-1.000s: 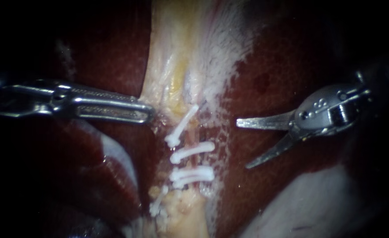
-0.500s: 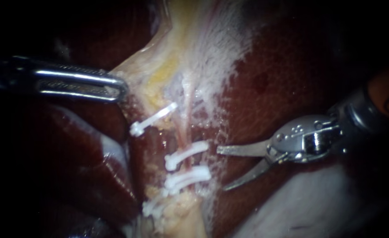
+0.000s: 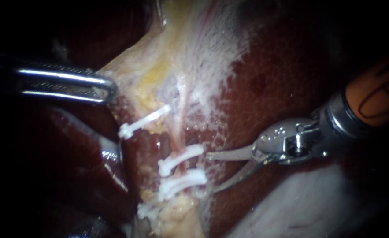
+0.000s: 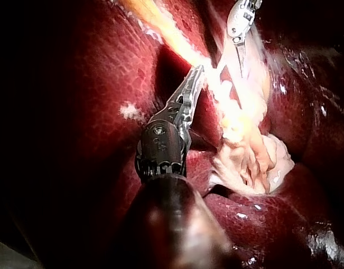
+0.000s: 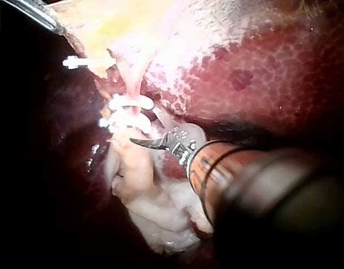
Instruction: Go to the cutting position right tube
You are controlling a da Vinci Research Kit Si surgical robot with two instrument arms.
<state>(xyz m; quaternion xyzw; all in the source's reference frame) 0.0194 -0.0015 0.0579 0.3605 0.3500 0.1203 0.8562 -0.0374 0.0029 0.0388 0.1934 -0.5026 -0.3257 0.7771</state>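
Observation:
A thin pink tube [image 3: 179, 132] runs down the middle of the endoscope view, on the right of the pale yellow end of a cut tube. Two white clips [image 3: 180, 159] [image 3: 182, 181] cross the pink tube low down; another clip [image 3: 142, 122] sits higher on the left one. My right instrument [image 3: 211, 172] has its two blades open, tips just right of the two lower clips and apart from the tube. In the right wrist view the blades [image 5: 145, 129] lie beside those clips [image 5: 130, 103]. My left instrument [image 3: 108, 87] is shut on the pale gallbladder tissue [image 3: 154, 66], holding it leftward.
Dark red liver [image 3: 282, 79] surrounds the field. A pale whitish fold [image 3: 309, 202] lies under the right instrument's shaft. A fourth clip [image 3: 148, 210] sits low on the yellow stump. In the left wrist view my left instrument [image 4: 193, 78] rests against the pale strand, with the right instrument [image 4: 241, 53] ahead.
The left instrument has drawn the pale tissue left and up, spreading the tubes. The right instrument has come left and down, blades still open, close to the two lower clips.

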